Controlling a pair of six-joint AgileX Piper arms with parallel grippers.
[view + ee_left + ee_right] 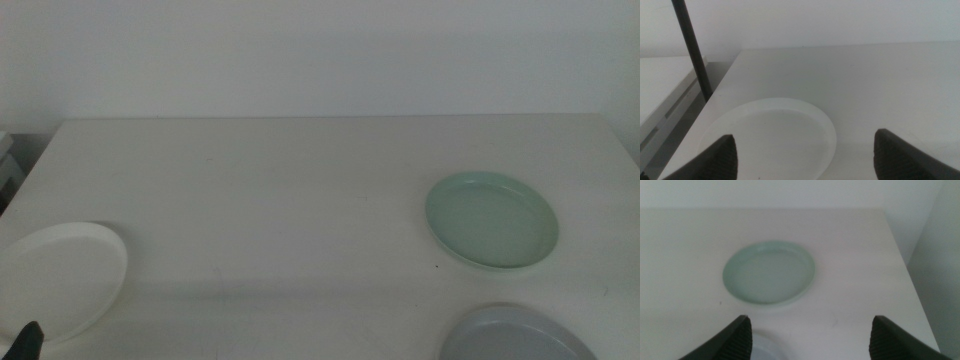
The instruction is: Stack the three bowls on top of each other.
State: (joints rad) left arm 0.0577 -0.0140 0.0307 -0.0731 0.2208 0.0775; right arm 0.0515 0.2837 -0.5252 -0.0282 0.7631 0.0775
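The white bowl (60, 280) lies at the table's front left. The pale mint green bowl (492, 220) lies at the right. The grey bowl (515, 340) lies in front of it, cut off by the picture's bottom edge. My left gripper (807, 162) is open and empty, and hangs just short of the white bowl (775, 132). Only a dark tip of it shows in the middle view's bottom left corner. My right gripper (810, 342) is open and empty above the grey bowl's rim (767, 349), with the mint bowl (769, 272) beyond it. The right gripper is out of the middle view.
The white table (300, 190) ends at a pale wall behind. A dark upright pole (692, 50) and a lower white surface (660, 85) stand just off the table's left edge. The table's right edge (905, 270) runs close to the mint bowl.
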